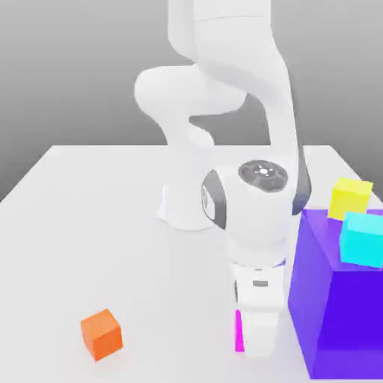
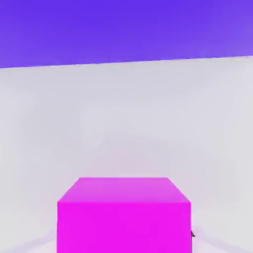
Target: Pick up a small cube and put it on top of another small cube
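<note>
- The scene is lit evenly and brightly by soft, diffuse light from above.
- Faint, blurred shadows are cast on the white table (image 1: pixel 90 224) beneath the orange cube (image 1: pixel 101 334).
- Gentle shading is seen on the arm (image 1: pixel 224 90); no harsh glare is produced.
- Colours are rendered flat and saturated on the magenta cube (image 2: pixel 123 217).
- Slight softness is noted throughout.

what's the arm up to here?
The Panda arm has its pincer down at the white table, shut on the small magenta cube, right beside the big purple block. An orange cube sits apart toward the exterior view's left. Yellow and cyan cubes sit on the purple block's top. Nothing else is stacked yet.
</note>
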Robot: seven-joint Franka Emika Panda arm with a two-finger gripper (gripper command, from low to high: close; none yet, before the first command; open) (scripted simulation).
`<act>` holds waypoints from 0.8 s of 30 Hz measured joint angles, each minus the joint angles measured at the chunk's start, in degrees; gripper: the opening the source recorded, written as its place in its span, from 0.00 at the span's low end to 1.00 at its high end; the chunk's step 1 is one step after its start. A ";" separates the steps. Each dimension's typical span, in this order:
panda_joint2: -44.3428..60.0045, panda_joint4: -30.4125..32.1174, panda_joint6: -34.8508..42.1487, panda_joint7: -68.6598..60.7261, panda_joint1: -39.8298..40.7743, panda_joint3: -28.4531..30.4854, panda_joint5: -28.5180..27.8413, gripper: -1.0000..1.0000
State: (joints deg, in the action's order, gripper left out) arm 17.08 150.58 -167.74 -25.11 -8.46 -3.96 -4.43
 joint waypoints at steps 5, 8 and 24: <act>-8.76 0.77 7.55 -0.88 0.63 -0.93 0.79 0.00; -12.00 -3.53 14.44 4.95 -0.84 -0.49 -2.53 0.00; -25.86 -27.34 50.97 29.07 -7.80 -5.32 2.75 0.00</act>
State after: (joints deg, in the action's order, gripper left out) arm -8.78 123.25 -116.77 3.96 -16.26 -9.28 -1.68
